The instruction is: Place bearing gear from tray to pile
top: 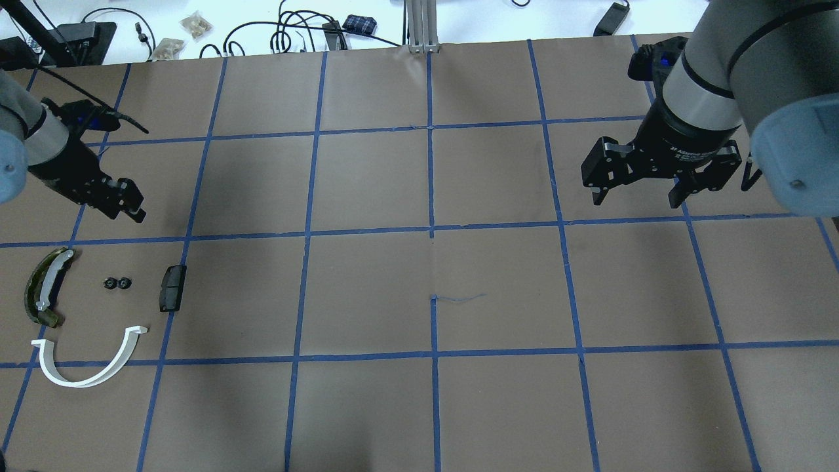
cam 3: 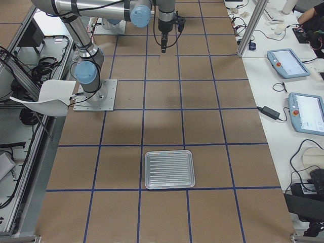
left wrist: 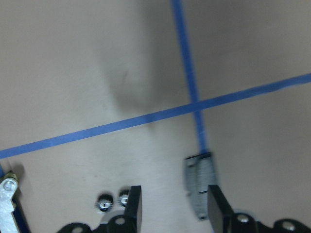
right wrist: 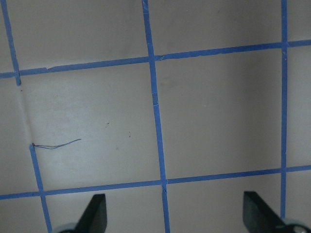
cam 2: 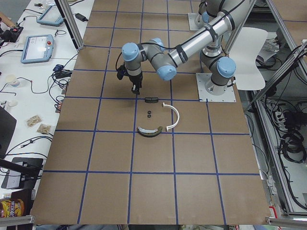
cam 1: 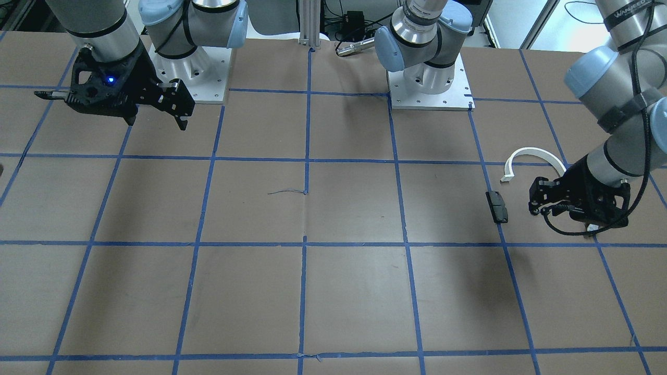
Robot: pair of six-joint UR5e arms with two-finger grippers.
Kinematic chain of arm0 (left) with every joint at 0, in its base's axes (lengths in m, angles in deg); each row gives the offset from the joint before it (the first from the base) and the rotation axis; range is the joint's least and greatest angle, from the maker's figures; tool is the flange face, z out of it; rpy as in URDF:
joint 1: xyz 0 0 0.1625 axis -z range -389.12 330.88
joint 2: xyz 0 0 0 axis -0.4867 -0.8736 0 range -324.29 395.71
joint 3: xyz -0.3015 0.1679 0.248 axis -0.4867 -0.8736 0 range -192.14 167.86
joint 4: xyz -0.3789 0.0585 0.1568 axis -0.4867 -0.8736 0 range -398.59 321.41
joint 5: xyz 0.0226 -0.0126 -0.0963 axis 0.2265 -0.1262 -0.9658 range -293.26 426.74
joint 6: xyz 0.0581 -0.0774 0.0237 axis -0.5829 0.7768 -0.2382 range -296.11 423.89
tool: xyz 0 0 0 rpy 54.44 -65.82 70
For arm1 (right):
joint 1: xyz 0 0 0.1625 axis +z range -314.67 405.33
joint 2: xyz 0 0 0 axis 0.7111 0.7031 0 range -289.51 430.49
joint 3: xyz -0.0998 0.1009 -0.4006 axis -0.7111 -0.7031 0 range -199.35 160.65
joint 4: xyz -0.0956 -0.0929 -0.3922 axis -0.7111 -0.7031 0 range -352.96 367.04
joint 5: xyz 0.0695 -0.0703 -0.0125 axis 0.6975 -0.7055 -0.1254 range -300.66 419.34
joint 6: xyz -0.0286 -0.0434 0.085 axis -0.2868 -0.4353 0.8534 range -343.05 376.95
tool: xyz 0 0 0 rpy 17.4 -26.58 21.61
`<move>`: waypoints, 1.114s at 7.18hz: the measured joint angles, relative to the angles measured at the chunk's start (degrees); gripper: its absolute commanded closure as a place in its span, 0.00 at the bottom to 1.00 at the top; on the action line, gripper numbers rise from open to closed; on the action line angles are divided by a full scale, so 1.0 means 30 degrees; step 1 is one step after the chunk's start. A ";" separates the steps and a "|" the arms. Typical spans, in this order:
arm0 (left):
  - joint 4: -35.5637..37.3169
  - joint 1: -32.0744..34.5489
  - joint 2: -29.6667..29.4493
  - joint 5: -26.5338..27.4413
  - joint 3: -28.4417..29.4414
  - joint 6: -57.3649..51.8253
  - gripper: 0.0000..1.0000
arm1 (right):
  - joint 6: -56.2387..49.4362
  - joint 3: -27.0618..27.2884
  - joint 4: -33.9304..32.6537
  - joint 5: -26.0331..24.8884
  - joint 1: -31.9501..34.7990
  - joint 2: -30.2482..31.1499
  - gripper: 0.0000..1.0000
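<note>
The left gripper (left wrist: 172,196) is hovering just beside the pile, jaws apart, holding nothing. The bearing gear (top: 118,283) — two small dark round parts — is lying between the olive-green curved piece (top: 46,288) and the dark block (top: 172,288), well apart from the tray (cam 3: 169,153). The right gripper (top: 636,200) is hanging open too. The placing looks done — the next move calls for lifting clear.

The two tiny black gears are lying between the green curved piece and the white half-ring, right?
Not quite. The two tiny black gears lie between the green curved piece and the dark block, not the white half-ring. The overhead exterior view shows this.
</note>
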 measured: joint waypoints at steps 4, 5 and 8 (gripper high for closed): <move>-0.3231 0.7189 0.1856 -0.0086 0.3349 0.9326 0.00 | 0.0030 -0.0005 -0.0013 0.0091 0.0001 0.0027 0.00; -0.3426 0.8107 0.2321 -0.0134 0.3337 1.0195 0.00 | 0.0031 -0.0017 -0.0015 0.0178 0.0000 0.0042 0.00; -0.4415 0.8641 0.2878 -0.0241 0.3552 1.0611 0.00 | -0.0079 -0.0049 -0.0024 0.0305 0.0010 0.0057 0.00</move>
